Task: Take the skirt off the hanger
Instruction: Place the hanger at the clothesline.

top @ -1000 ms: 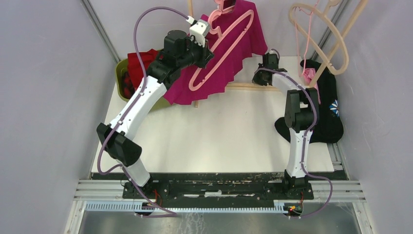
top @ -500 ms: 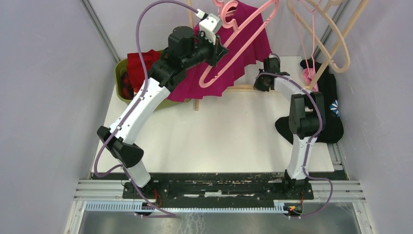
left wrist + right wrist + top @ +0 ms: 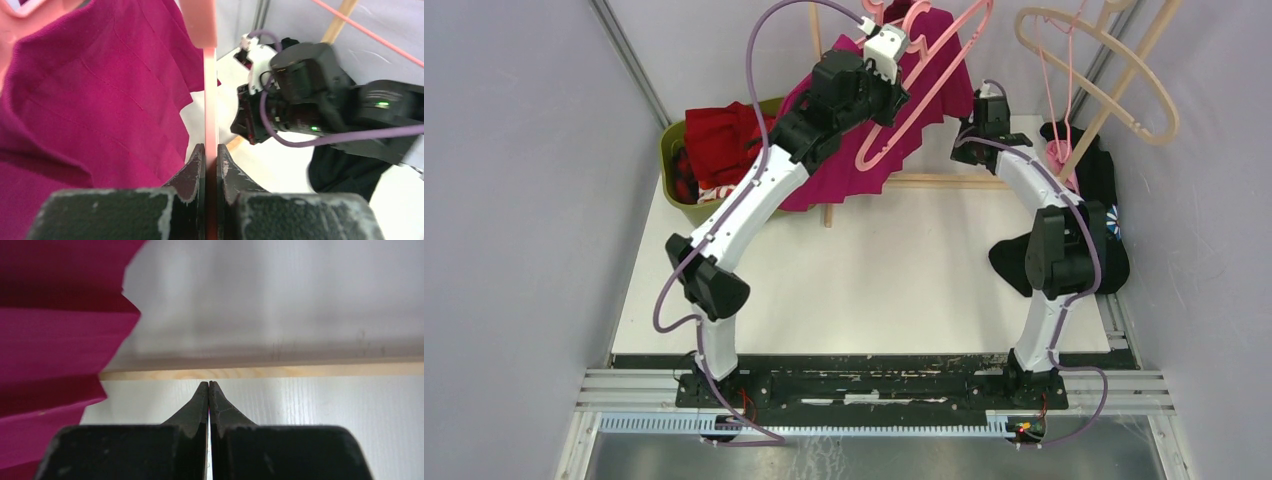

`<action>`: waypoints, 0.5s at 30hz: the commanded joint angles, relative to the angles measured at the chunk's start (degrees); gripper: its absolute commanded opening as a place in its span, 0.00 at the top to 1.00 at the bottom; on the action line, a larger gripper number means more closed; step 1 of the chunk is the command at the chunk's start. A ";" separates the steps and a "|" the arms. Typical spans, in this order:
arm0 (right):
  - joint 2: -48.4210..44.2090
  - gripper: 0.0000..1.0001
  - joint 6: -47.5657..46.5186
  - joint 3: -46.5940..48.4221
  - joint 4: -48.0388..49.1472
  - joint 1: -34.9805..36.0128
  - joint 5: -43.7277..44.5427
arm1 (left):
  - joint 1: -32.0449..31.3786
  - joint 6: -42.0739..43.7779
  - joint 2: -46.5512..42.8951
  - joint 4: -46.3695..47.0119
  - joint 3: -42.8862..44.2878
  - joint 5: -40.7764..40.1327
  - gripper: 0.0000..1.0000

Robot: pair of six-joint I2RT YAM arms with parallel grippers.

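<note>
pink hanger [image 3: 210, 90] clamped in left hand [image 3: 210, 148]

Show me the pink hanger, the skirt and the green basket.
pink hanger [image 3: 210, 100], left wrist view, on its thin straight bar.
skirt [image 3: 100, 100], left wrist view, on the pleated cloth left of the bar.
green basket [image 3: 670, 172], top external view, on its left rim.

I see a white table [image 3: 874, 290] under the arms. At 10 o'clock, on the far left corner, stands a green basket [image 3: 670, 165] with red clothes [image 3: 719, 135] inside. From 12 to 1 o'clock a wooden bar [image 3: 934, 181] lies flat across the far part. At 3 o'clock a black garment [image 3: 1009, 265] lies on the right edge and hangs over it. Whether the hem of the magenta skirt [image 3: 834, 185] touches the table at 11 o'clock, I cannot tell.
</note>
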 commanded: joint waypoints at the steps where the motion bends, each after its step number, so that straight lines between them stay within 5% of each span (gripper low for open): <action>1: -4.88 0.99 -3.64 4.58 2.48 0.03 0.52 | 0.16 -2.02 3.63 2.84 6.88 -2.93 0.97; 15: -9.29 0.99 -3.98 3.58 2.60 0.57 -1.30 | 0.14 -1.69 1.89 6.89 7.71 -4.26 0.97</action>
